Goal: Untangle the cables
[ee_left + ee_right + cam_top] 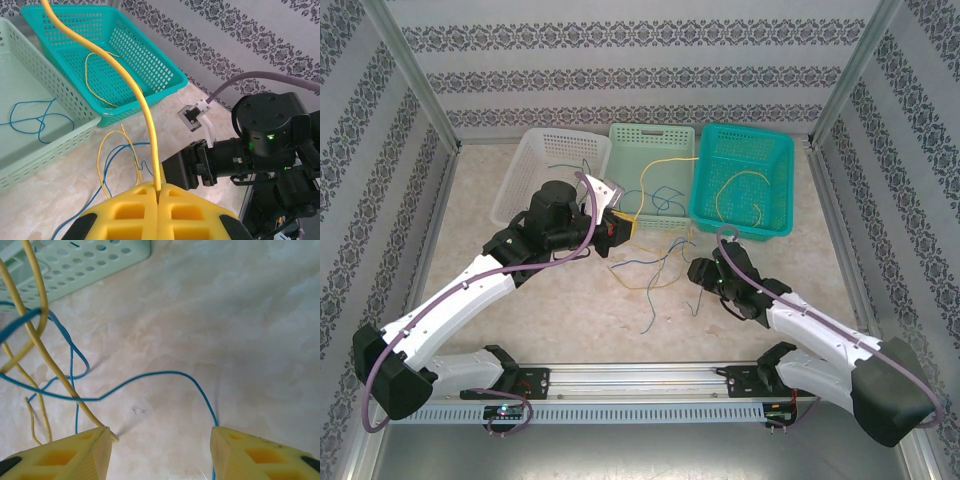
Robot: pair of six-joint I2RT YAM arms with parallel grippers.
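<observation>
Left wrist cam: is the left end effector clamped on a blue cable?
No, the left end effector is shut on a yellow cable, not a blue one.

On the table (580,312), cables (655,268) lie before baskets (652,131).

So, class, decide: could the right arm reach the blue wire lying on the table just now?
Probably yes: the open right gripper hangs just over the blue wire, nothing between them.

Looks like a robotics lab test cell, not anyone's home. Patterned wallpaper panels (620,90) box the table in, held up by bare aluminium posts (415,75). The marble-look tabletop (800,270) ends at a metal rail (640,375) along the bottom, with the left arm (470,290) and right arm (820,330) bolted on.
</observation>
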